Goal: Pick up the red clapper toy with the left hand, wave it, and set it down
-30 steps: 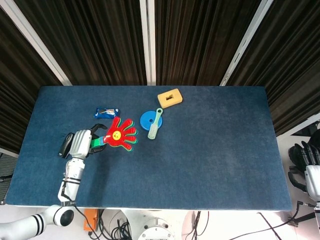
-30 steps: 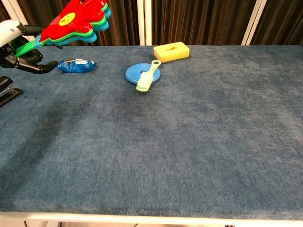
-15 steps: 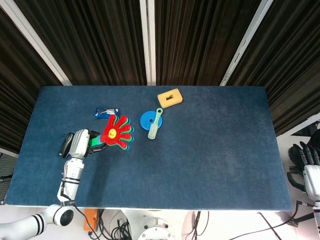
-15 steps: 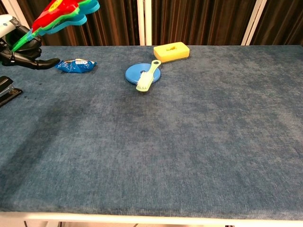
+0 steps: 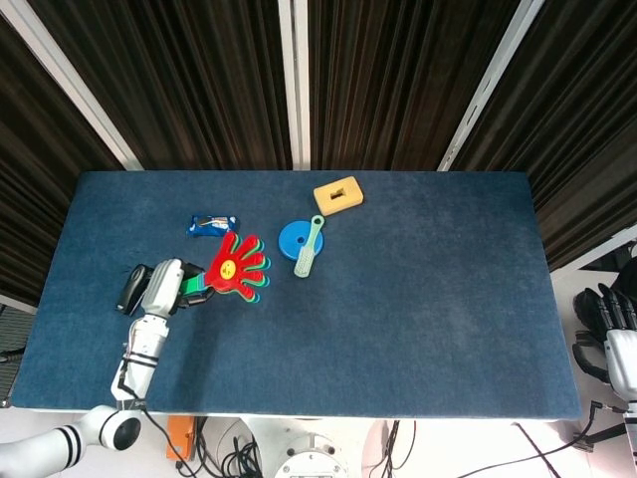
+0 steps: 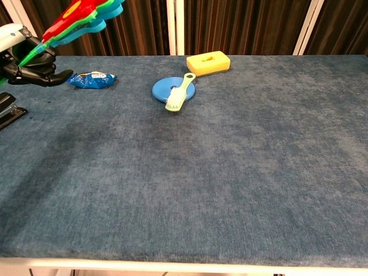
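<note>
The red clapper toy (image 5: 235, 266), a hand-shaped paddle with green and blue layers behind it and a yellow face, is raised above the left part of the table. In the chest view the clapper (image 6: 80, 17) tilts up at the top left, its green handle running down into my left hand (image 6: 26, 60). My left hand (image 5: 164, 287) grips that handle. My right hand (image 5: 609, 317) hangs off the table's right side, holding nothing, its fingers mostly open.
A blue snack packet (image 5: 212, 225) lies behind the clapper. A blue disc (image 5: 294, 238) with a pale green brush (image 5: 309, 246) across it sits mid-table, with a yellow sponge block (image 5: 338, 194) further back. A black stapler (image 6: 8, 110) lies at the left edge.
The clapper has swung: it tipped up and back half a second ago, and now sits slightly further right and lower again, still in my left hand's grip.
</note>
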`<state>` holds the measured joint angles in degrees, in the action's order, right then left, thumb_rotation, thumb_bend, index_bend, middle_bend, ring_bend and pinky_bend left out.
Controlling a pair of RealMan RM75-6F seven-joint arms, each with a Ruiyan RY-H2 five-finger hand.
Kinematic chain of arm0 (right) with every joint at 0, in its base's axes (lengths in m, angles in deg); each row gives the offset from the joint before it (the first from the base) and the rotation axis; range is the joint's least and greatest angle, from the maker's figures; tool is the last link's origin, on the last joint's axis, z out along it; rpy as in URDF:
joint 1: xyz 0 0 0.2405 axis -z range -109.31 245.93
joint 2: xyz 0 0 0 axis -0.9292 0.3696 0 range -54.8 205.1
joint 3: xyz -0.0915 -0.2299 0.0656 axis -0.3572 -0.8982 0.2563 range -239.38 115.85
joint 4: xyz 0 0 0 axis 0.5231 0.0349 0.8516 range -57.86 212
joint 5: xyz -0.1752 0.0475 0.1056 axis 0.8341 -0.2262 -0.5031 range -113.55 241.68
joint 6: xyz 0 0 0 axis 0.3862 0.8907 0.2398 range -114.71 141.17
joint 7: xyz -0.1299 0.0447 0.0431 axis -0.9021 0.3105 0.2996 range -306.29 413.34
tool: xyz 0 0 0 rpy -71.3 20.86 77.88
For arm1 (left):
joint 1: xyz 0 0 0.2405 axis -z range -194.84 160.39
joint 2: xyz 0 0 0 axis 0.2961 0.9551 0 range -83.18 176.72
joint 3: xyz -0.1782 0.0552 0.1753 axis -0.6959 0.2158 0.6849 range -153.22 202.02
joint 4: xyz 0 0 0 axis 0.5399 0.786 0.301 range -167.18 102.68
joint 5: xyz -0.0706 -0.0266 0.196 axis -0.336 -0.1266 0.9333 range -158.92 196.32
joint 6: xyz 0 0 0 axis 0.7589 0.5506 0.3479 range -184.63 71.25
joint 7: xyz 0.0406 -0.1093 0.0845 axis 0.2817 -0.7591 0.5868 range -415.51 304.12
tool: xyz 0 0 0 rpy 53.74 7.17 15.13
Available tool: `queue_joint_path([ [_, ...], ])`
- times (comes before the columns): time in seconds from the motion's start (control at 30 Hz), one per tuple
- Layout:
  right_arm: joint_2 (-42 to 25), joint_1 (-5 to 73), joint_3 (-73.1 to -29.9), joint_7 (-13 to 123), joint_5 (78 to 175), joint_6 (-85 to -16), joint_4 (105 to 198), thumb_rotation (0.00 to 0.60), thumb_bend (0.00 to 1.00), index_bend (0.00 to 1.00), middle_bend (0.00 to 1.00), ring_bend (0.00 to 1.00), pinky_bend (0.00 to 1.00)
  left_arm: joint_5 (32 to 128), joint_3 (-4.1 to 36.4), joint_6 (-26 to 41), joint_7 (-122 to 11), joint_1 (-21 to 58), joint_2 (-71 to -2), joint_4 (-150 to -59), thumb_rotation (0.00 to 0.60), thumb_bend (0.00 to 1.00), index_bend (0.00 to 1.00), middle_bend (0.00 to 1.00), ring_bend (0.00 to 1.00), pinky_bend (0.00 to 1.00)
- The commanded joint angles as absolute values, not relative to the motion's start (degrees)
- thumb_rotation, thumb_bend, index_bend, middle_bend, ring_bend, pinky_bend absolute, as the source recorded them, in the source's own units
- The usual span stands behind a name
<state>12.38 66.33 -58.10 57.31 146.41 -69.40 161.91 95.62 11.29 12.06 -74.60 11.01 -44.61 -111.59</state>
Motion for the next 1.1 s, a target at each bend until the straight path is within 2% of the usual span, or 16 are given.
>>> queue_joint_path([
  [0.03, 12.36, 66.31, -58.13, 57.37, 146.45, -69.34, 161.87, 0.600, 0.26, 0.00, 0.00, 0.00, 0.00, 96.25, 12.18, 11.66, -72.66, 11.41, -44.43, -111.29, 0.600, 0.54, 1.00, 1.00, 1.00, 1.00],
  [0.33, 12.30, 66.19, -58.18, 57.33, 146.50, -69.10, 161.92, 0.600, 0.26, 0.00, 0.00, 0.00, 0.00, 101.87, 14.60, 13.69, -66.73, 12.59, -43.68, -108.59, 0.600, 0.57, 1.00, 1.00, 1.00, 1.00],
  [0.6, 12.09, 66.23, -58.07, 57.14, 146.41, -69.31, 161.77, 0.600, 0.26, 0.00, 0.00, 0.00, 0.00, 113.50, 19.84, 14.19, -58.66, 16.47, -39.95, -103.22, 0.600, 0.57, 1.00, 1.00, 1.00, 1.00],
  [0.87, 12.19, 66.33, -58.03, 57.36, 146.51, -69.58, 161.83, 0.600, 0.27, 0.00, 0.00, 0.00, 0.00, 110.64, 21.51, 7.56, -61.99, 17.91, -36.85, -107.78, 0.600, 0.57, 1.00, 1.00, 1.00, 1.00],
  [0.97, 12.14, 66.33, -58.01, 57.50, 146.39, -69.48, 161.74, 0.600, 0.27, 0.00, 0.00, 0.00, 0.00, 106.83, 19.94, 7.30, -69.20, 17.18, -36.42, -111.69, 0.600, 0.57, 1.00, 1.00, 1.00, 1.00],
  [1.1, 12.12, 66.26, -57.98, 57.81, 146.10, -69.08, 161.56, 0.600, 0.27, 0.00, 0.00, 0.00, 0.00, 98.86, 13.69, 9.08, -99.21, 14.44, -35.67, -120.75, 0.600, 0.57, 1.00, 1.00, 1.00, 1.00],
])
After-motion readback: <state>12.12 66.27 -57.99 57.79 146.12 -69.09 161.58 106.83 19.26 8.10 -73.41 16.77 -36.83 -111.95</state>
